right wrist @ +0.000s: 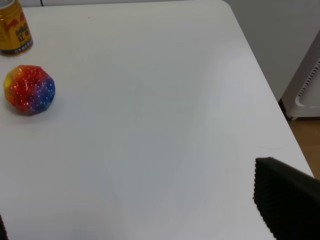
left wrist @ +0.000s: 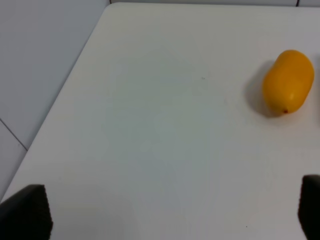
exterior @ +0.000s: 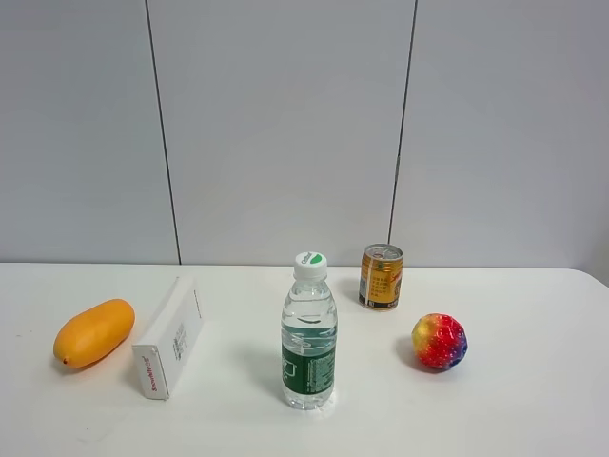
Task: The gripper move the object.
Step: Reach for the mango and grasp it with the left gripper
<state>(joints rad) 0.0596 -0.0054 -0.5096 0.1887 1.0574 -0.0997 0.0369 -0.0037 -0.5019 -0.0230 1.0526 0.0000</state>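
left tool (left wrist: 167, 217) spread wide and empty, likely set for the mango (left wrist: 288, 81) lying loose on desk (left wrist: 150, 125) ahead, off toward one finger; right tool (right wrist: 145, 220) apart too, empty

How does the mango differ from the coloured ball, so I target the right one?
Colour: the mango is plain orange-yellow; the ball is mottled red, yellow and blue. Shape: the mango is a long oval lying on its side; the ball is round. Place: the mango lies far left, beside the white box; the ball lies right, near the can. Both rest free on the white table.
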